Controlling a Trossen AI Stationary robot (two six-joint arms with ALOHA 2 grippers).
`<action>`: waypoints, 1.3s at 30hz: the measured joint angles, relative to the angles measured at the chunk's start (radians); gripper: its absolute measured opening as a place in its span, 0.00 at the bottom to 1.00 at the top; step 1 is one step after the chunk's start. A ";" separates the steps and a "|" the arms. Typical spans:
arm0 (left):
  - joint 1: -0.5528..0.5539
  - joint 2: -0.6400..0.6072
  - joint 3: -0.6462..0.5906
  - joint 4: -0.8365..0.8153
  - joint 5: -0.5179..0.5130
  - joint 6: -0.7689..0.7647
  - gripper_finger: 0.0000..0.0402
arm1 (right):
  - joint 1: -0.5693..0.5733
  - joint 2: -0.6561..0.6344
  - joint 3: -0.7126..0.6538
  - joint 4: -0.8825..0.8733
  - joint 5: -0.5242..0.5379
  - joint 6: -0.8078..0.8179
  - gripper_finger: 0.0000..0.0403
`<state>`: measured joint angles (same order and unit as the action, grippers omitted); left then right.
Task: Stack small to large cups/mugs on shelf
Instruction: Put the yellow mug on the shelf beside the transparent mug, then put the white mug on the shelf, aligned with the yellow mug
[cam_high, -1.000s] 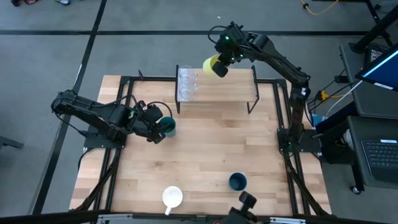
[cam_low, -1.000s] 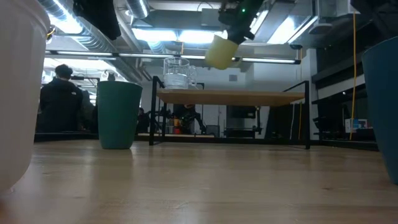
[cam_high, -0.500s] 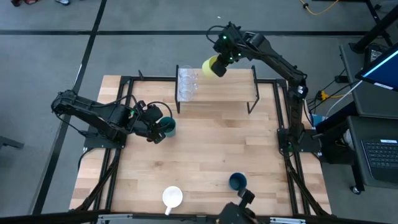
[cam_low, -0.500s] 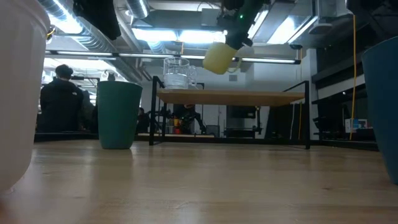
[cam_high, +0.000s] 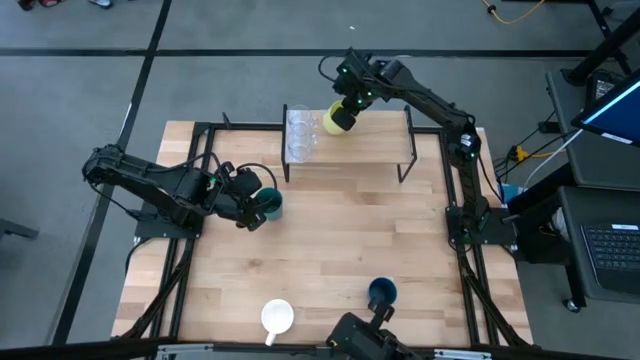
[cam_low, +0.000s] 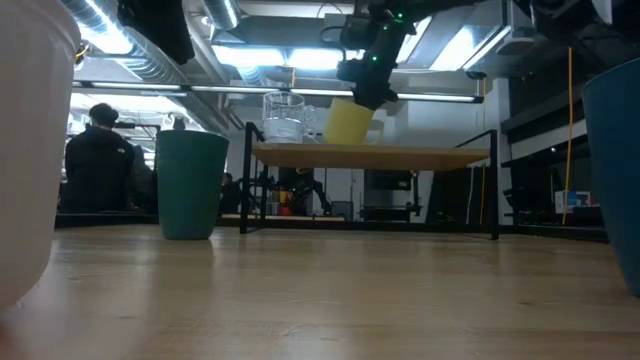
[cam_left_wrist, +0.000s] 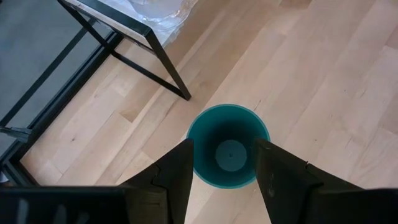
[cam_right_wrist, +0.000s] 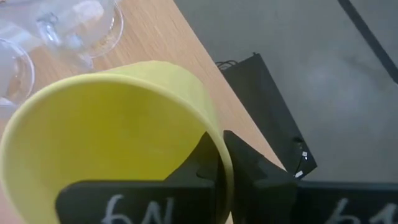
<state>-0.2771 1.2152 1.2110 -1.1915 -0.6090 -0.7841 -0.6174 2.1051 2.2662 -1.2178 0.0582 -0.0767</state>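
A wooden desk seen from above, with a small wood-topped shelf on black legs at its far edge. The right tool is clamped shut on the rim of a yellow mug, one finger inside the mug and one outside. It holds the mug tilted over the left part of the shelf, just beside three clear cups that stand close together on the shelf's left end. In the low view the mug's base sits at or just above the shelf top; contact cannot be told.

The left tool is at the desk's left side, its fingers part open well above an upright teal-green cup that stands on the desk near the shelf's left front leg.

A white mug and a dark navy cup stand apart near the desk's front edge.
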 joint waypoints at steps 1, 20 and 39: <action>0.000 0.000 0.000 0.000 0.000 0.000 0.39 | 0.000 0.002 0.000 -0.003 0.000 0.003 0.03; 0.000 0.000 0.000 0.000 0.001 0.000 0.39 | -0.002 0.002 0.001 -0.026 0.001 -0.004 0.37; -0.001 0.000 0.000 0.000 0.029 -0.001 0.39 | 0.063 -0.222 0.073 -0.226 -0.043 0.057 0.53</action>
<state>-0.2786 1.2153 1.2114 -1.1916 -0.5797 -0.7849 -0.5548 1.8835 2.3394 -1.4437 0.0154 -0.0200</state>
